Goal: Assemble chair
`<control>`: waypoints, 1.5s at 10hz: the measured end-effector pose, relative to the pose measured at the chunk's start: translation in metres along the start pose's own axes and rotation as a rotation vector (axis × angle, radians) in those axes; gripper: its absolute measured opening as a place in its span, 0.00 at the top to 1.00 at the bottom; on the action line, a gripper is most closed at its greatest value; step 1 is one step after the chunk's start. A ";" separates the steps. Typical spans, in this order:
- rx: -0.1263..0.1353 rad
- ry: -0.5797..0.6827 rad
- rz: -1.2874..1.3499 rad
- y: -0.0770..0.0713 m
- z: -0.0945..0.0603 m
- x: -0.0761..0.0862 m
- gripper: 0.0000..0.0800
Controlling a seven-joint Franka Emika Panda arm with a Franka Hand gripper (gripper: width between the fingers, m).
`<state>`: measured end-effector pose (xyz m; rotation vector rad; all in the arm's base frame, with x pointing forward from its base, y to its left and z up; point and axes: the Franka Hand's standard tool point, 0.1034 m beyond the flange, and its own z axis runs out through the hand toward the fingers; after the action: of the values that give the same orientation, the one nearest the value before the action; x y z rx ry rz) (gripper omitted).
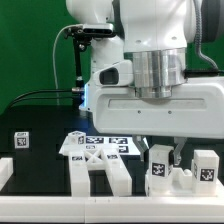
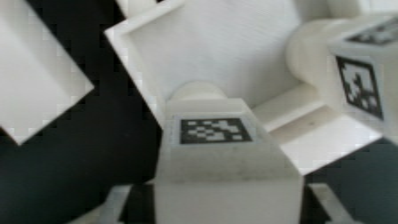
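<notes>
We count one arm and one gripper, pointing straight down near the counter's edge at the exterior view's right. The chair pieces lie loose: one small block by the opposite edge, a cluster mid-counter, and more beneath the gripper. Both views show a tagged post between the jaws; it is clamped.
</notes>
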<state>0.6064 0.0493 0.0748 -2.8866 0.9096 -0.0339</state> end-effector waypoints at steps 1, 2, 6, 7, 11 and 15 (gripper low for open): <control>0.006 -0.007 0.187 0.001 0.001 0.000 0.64; 0.002 -0.015 0.345 0.000 0.002 -0.001 0.64; 0.062 -0.072 0.781 -0.004 0.000 0.000 0.64; 0.062 -0.071 0.758 -0.004 0.000 0.000 0.64; 0.063 -0.055 0.213 0.001 0.002 0.000 0.33; 0.062 -0.046 -0.061 0.001 0.003 -0.001 0.19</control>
<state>0.6052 0.0491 0.0718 -2.8443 0.7988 -0.0009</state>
